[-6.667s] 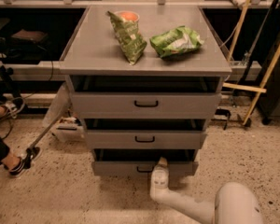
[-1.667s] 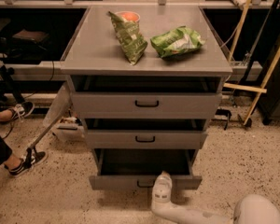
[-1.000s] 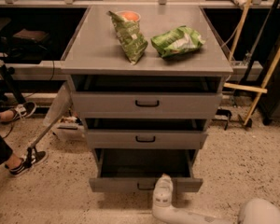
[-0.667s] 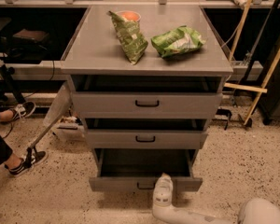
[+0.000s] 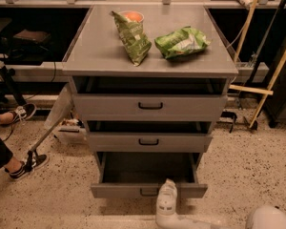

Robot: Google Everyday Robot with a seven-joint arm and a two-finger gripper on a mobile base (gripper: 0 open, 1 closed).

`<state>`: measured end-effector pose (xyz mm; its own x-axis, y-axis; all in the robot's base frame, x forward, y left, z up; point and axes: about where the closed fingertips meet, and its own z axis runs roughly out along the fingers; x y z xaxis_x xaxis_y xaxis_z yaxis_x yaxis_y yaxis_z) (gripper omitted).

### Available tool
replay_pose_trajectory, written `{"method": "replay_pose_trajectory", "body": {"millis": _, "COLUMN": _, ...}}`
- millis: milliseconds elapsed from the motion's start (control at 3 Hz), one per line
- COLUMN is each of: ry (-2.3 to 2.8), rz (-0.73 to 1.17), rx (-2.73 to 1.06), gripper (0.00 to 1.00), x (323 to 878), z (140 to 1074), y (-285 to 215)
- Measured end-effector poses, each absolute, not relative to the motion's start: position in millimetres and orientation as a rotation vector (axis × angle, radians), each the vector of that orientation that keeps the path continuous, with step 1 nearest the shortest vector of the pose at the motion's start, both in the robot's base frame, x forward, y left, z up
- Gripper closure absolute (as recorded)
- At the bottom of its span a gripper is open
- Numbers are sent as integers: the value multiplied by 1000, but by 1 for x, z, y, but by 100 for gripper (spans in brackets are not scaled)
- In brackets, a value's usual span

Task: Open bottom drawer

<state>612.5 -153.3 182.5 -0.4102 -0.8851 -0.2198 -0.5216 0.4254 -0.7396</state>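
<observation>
And there it is: the bottom drawer is seen low on the grey cabinet, standing well out from the frame. Its plain grey interior is exposed beneath the shut middle drawer. The gripper is found right at the drawer's front panel, just beside the small black handle, on the handle's right. Whether the handle is actually held cannot be told from here.

The step in hand is judged to be the tail end of the pull, with most of the travel apparently done. For a clean finish, the pull should be kept straight out along the slides and level with the floor, so the front panel is not twisted or lifted. Force should be eased as the stop is neared, so that the cabinet is not tugged and the crumpled green bag and the upright green bag on top are not disturbed.
</observation>
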Motion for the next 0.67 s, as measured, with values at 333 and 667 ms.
{"method": "replay_pose_trajectory", "body": {"millis": 333, "ry": 2078, "rz": -787, "rx": -1169, "gripper": 100, "x": 603, "z": 181, "y": -154}}
{"method": "replay_pose_trajectory", "body": {"millis": 667, "ry": 2078, "rz": -787, "rx": -1169, "gripper": 100, "x": 603, "z": 183, "y": -154}}
